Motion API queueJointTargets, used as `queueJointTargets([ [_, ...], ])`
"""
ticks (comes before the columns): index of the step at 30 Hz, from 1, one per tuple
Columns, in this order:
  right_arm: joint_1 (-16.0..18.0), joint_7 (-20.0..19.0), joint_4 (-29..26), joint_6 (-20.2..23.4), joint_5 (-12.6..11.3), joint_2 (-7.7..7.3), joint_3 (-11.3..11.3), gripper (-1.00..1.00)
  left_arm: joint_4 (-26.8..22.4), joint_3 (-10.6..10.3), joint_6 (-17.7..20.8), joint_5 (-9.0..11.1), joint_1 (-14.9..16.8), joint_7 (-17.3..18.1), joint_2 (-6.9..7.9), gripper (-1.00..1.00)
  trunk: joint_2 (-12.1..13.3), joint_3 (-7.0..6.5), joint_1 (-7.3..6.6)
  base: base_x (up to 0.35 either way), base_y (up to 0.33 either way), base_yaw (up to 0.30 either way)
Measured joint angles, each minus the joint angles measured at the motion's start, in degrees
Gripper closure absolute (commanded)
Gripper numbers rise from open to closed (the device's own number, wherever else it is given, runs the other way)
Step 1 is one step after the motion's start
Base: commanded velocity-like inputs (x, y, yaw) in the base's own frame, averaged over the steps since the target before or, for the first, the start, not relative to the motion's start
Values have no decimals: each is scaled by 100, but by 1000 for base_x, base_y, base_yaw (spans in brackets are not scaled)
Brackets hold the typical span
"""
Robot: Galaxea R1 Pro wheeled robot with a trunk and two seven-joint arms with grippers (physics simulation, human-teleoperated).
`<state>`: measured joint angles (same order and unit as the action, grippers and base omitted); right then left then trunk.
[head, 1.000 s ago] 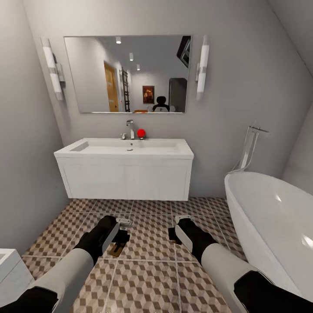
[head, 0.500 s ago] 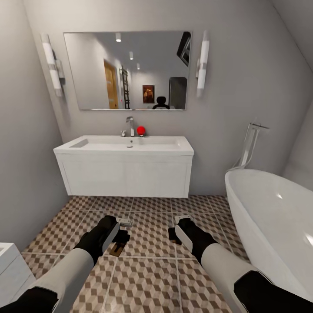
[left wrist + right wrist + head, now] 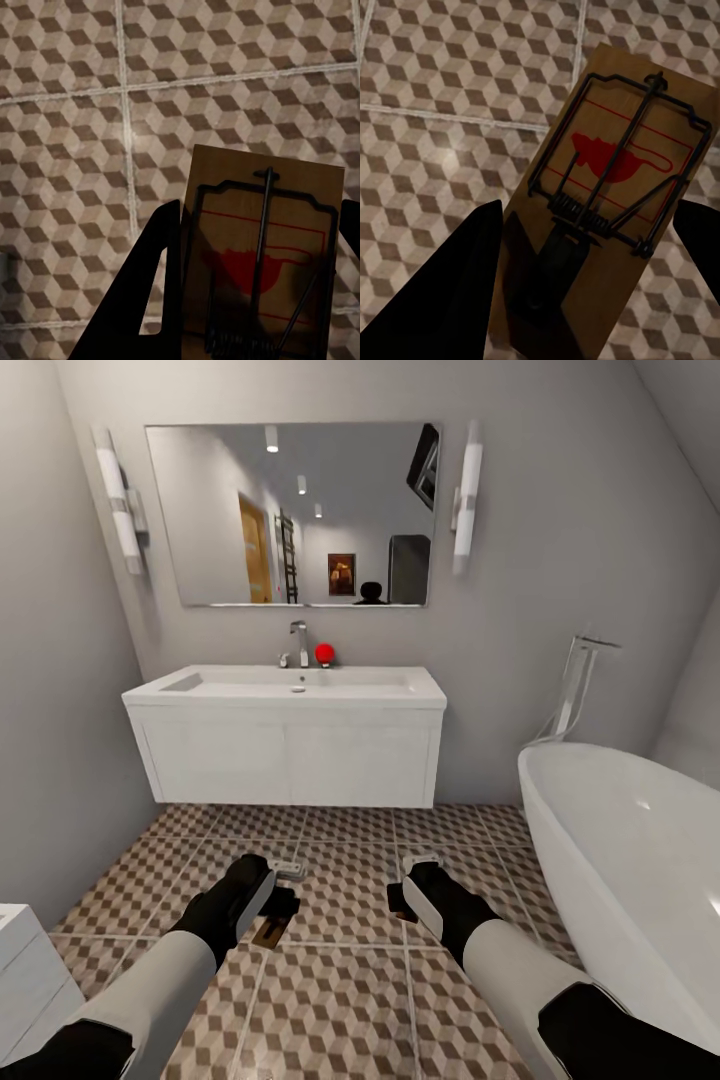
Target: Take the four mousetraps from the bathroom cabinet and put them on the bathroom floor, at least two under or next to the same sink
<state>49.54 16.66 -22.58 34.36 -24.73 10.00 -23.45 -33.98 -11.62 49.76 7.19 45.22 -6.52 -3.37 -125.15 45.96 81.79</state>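
Observation:
My left gripper (image 3: 280, 895) is shut on a tan wooden mousetrap (image 3: 268, 932), held low over the cube-patterned bathroom floor (image 3: 340, 1000). In the left wrist view the mousetrap (image 3: 262, 255), with a wire bar and a red spot, sits between the dark fingers (image 3: 154, 292). My right gripper (image 3: 405, 890) is shut on a second mousetrap (image 3: 615, 187), gripped by its end between the fingers (image 3: 465, 285). The white wall-hung sink (image 3: 430, 695) stands straight ahead, beyond both grippers. The cabinet is in view.
A white bathtub (image 3: 620, 840) fills the right side, close to my right arm. A white fixture's corner (image 3: 25, 960) shows at lower left. A tap (image 3: 299, 640) and a red ball (image 3: 324, 653) sit on the sink, under a mirror (image 3: 290, 510).
The whole head view has shifted, so the camera moved: the mirror sits higher and the sink looks a little nearer. Both grippers keep hold of their mousetraps.

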Motion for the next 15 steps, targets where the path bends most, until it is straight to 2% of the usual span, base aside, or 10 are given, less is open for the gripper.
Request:
queueJointTargets([
  [9,4,1,-29,12,-2,0,9,100,-237,-5,294,2,19,-1,-17,100,-361,162,198,0,0,0],
  [12,10,7,-196,51,-7,0,9,100,-453,-11,540,2,28,0,-18,100,-482,215,263,0,0,0],
  [15,15,9,-467,319,-3,0,7,100,-804,-12,837,-4,32,2,-19,100,-602,269,329,0,0,0],
])
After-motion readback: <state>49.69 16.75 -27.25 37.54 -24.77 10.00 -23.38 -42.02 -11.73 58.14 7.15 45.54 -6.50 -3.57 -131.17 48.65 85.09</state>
